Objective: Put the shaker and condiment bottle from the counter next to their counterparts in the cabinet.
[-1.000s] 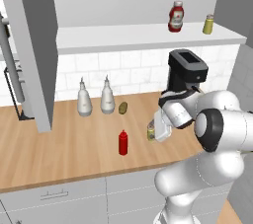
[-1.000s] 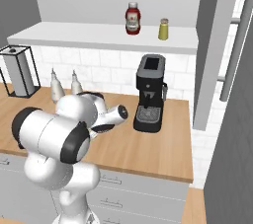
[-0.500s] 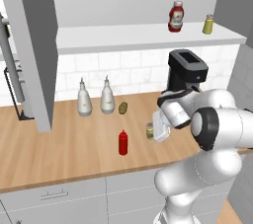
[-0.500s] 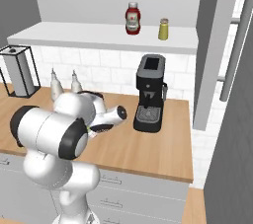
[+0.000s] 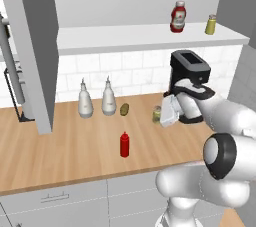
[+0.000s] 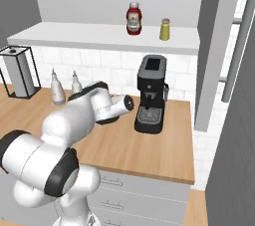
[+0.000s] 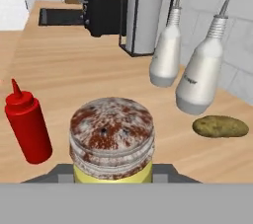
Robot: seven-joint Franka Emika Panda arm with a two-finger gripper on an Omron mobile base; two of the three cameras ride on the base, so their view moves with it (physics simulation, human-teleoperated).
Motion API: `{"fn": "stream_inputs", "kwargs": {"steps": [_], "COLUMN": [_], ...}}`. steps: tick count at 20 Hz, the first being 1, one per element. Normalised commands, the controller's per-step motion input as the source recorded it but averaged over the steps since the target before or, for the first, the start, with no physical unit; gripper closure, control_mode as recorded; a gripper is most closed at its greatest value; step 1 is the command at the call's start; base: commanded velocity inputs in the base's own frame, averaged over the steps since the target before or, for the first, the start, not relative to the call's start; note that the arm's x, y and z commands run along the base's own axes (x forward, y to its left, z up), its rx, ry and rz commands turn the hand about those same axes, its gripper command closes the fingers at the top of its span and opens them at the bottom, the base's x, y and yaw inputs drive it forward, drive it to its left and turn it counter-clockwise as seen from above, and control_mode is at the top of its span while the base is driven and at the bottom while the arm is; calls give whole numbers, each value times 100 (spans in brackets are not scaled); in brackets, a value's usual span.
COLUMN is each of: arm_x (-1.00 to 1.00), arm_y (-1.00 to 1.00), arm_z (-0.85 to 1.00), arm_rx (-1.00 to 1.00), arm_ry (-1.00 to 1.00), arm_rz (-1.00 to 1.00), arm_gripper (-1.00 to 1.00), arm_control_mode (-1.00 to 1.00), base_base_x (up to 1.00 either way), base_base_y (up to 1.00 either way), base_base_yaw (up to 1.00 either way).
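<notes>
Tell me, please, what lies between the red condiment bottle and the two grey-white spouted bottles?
Bare counter, as the left base view shows: condiment bottle, spouted bottles.

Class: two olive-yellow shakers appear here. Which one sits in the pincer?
The shaker down at the counter, with the pincer shut on it. Its twin stands untouched on the cabinet shelf beside the labelled red bottle.

We see flat, even rendered light, bright throughout, no glare. Soft shadow under the cabinet [image 5: 150, 38] shelf onto the tiles (faint). Edges slightly soft; no lens distortion noticed.
</notes>
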Motion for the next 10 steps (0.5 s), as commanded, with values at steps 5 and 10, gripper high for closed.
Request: {"fn": "stream_inputs", "kwargs": {"steps": [5,10], "arm_x": [11,0], "arm_y": [-4,0], "arm_z": [88,78], "arm_rx": [11,4], "arm_ry": [0,0], "arm_rz": [-28,-30], "arm_gripper": [100,100], "arm_control_mode": [-100,-100], "base_base_x": [0,0], "base_base_y": [0,0], "base_base_yaw": [0,0]}}
